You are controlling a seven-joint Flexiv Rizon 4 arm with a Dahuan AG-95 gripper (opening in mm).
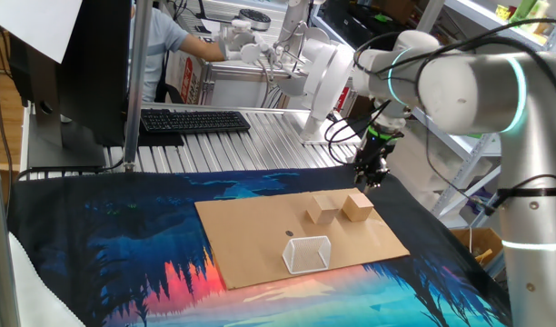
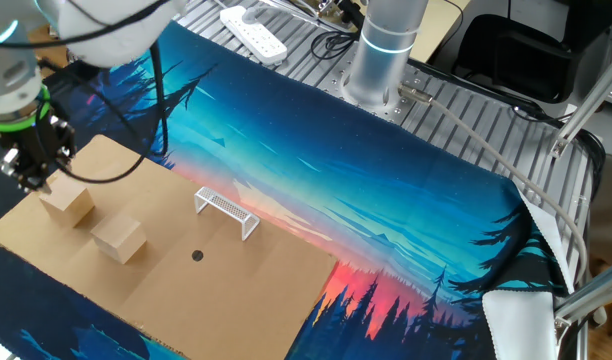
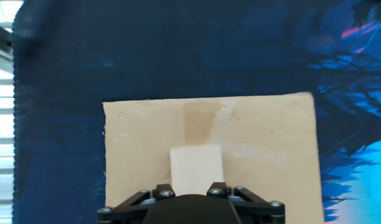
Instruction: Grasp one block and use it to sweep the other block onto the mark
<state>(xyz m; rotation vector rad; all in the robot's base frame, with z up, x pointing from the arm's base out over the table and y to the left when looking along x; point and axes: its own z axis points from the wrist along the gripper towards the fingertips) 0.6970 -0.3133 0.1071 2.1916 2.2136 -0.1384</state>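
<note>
Spreading over the worktop (image 1: pixel 260 136), a printed forest-sunset cloth (image 2: pixel 406 190) is carrying a cardboard sheet (image 1: pixel 260 245). Nearest in one fixed view, a small white toy goal with a net (image 1: pixel 307 254) is standing on the sheet, with the mark (image 1: pixel 290 233) lying just behind it. Farther back, two wooden blocks are sitting near each other but apart: the nearer block (image 1: pixel 322 211) and the farther block (image 1: pixel 357 206). Hanging just above the farther block, the end effector (image 1: pixel 370 174) is touching nothing; its fingers are parted.
</note>
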